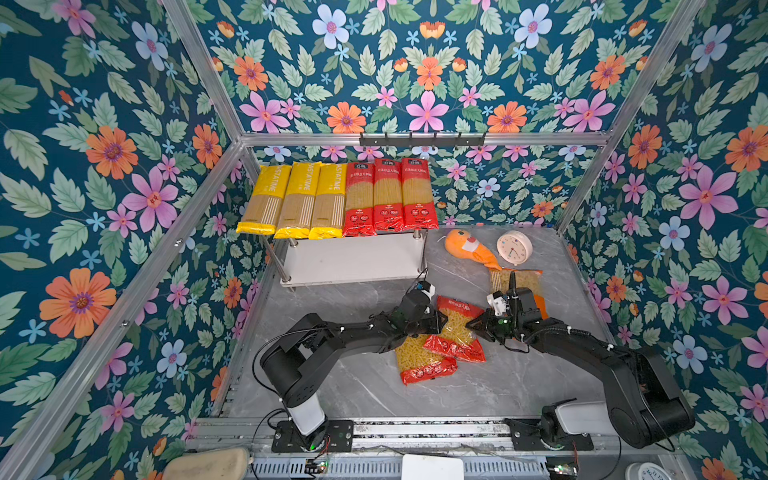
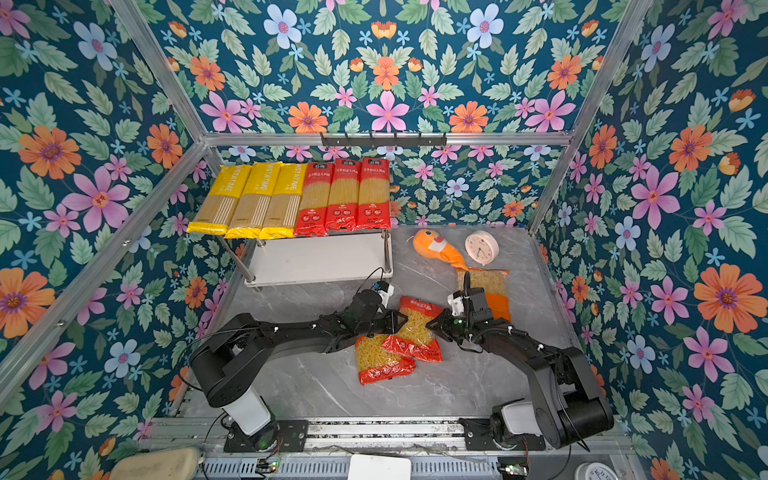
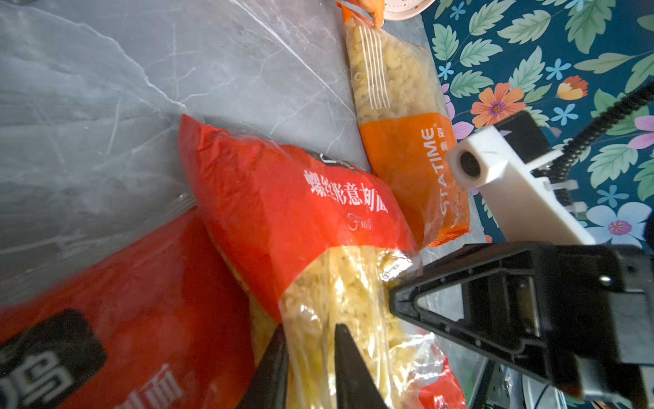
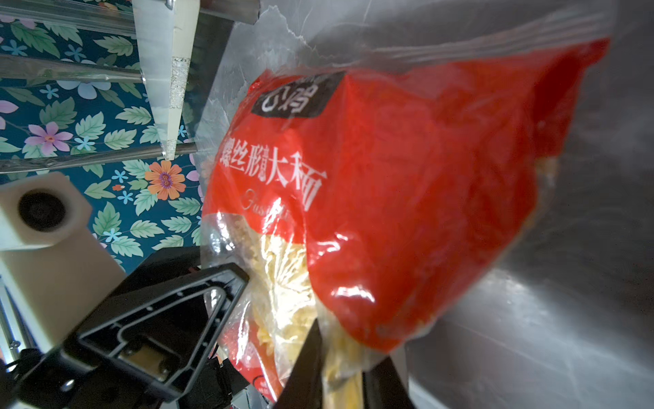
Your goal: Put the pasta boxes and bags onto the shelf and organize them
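Our left gripper (image 1: 439, 322) and right gripper (image 1: 470, 324) both pinch the top red bag (image 1: 458, 330) between them. Next we should lift it together onto the shelf (image 1: 353, 262) ahead.

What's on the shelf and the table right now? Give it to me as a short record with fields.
shelf top: three yellow spaghetti packs, three red spaghetti packs
shelf lower board: bare
table: upper red bag overlapping lower red bag; orange bag; plush fish; clock
left gripper: pinching upper red bag
right gripper: pinching its opposite side
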